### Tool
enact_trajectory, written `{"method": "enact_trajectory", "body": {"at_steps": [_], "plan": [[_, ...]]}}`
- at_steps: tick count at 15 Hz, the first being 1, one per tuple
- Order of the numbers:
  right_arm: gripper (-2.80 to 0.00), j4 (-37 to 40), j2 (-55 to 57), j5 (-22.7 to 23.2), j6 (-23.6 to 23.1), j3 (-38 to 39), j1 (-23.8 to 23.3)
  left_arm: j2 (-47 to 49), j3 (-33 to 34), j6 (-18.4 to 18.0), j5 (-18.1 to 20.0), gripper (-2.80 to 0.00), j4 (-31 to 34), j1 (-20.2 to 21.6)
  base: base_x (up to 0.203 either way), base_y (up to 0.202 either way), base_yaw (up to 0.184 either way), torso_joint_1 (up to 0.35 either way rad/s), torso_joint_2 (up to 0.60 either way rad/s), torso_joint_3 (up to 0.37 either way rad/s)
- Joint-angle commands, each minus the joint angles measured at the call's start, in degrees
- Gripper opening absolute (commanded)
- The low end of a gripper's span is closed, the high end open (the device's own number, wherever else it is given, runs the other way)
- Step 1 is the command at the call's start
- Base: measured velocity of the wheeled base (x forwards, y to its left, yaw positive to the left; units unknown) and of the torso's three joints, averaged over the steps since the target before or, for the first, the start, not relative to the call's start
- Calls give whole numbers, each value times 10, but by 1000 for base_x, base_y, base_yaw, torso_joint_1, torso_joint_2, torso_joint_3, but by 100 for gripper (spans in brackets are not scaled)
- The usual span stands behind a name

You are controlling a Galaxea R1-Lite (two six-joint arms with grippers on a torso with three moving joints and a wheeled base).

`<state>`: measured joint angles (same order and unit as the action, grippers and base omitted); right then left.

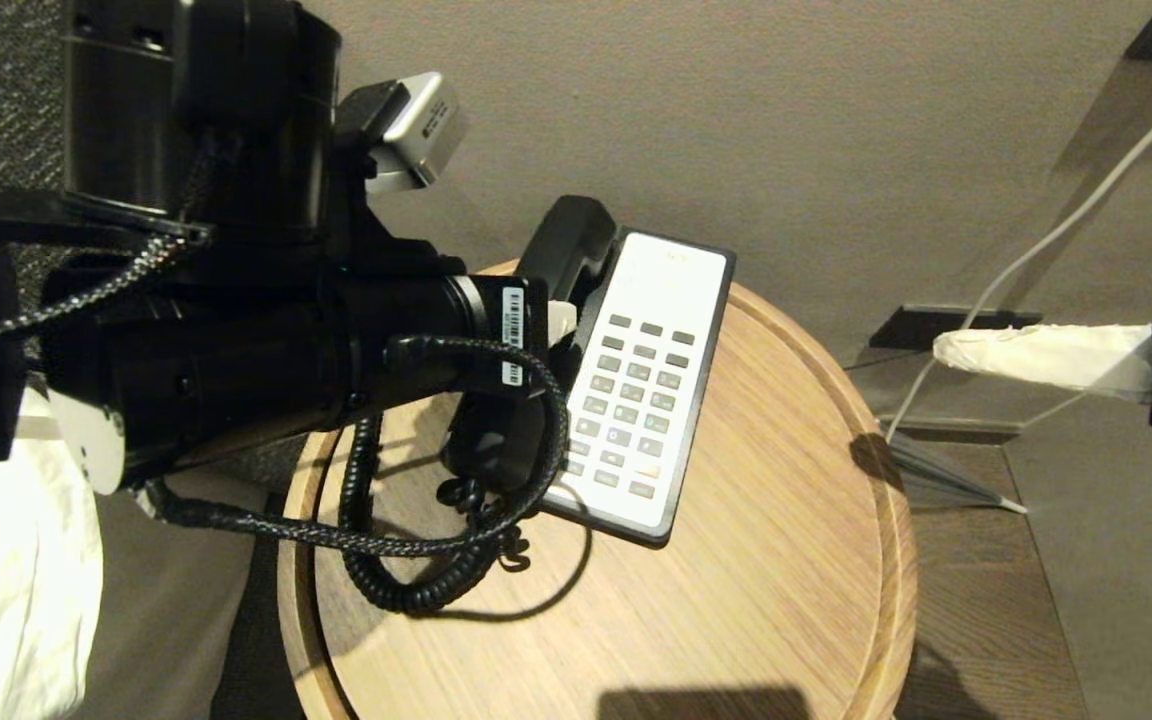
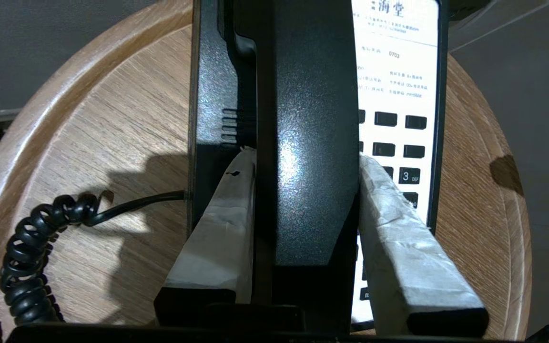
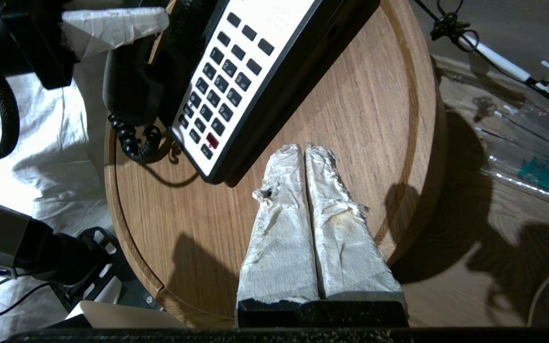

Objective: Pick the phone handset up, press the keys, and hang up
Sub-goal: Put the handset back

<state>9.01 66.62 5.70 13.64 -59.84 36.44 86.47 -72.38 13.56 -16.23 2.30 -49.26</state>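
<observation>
Phone faceplate point(image 2: 398, 71) printed "0703", a key point(image 2: 409, 176) marked "3 DEF"

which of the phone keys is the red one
The red key sits in the second-to-last row of the keypad, at the end of the phone nearest the right gripper. All the other keys look dark grey.
</observation>
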Motion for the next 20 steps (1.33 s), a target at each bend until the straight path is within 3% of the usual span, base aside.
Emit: {"method": "enact_trajectory", "body": {"at_steps": [1, 11, 20], "plan": [[-280, 1, 3, 0, 1, -3, 1, -3, 4, 1, 1, -280, 0, 8, 0, 0, 0, 0, 0, 0], [-280, 3, -1, 0, 0, -4, 1, 18, 3, 1, 39, -280, -2, 26, 0, 0, 0, 0, 0, 0], [-280, 3, 0, 0, 0, -1, 13, 10, 7, -19, 107, -280, 2, 57, 0, 0, 0, 0, 0, 0]]}}
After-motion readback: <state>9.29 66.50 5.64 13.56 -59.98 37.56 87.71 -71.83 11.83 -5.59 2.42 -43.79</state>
